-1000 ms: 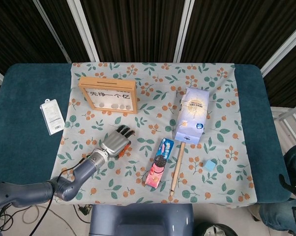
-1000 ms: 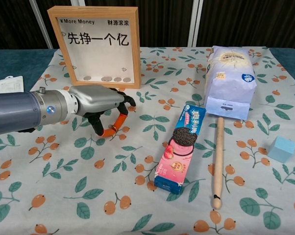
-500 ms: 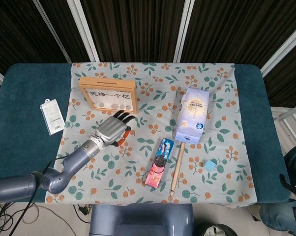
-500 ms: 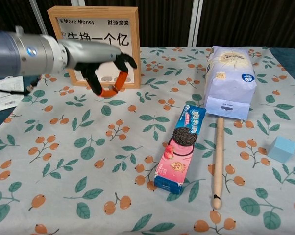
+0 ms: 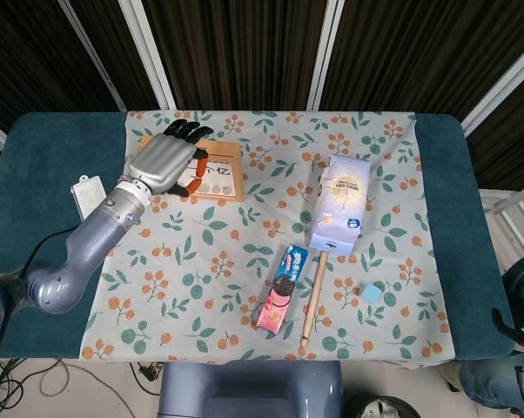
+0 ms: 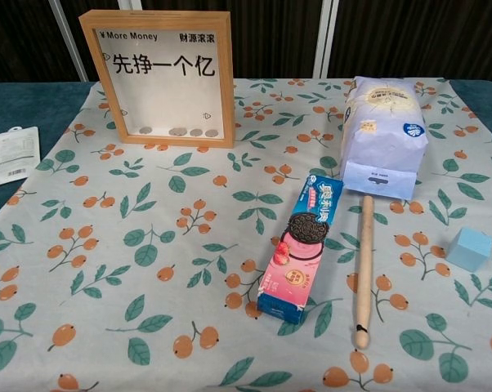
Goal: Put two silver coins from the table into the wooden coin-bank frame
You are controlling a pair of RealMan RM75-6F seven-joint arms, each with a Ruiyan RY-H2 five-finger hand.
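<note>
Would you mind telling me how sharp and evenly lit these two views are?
Head view: even light, soft shadows; the left hand over the wooden coin-bank frame looks sharp. Chest view: crisp, no glare on the frame's pane; the white paper bag casts little shadow.

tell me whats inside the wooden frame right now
Through the front of the wooden coin-bank frame, a few coins lie along the bottom. In the head view the left hand covers the frame's left part.
</note>
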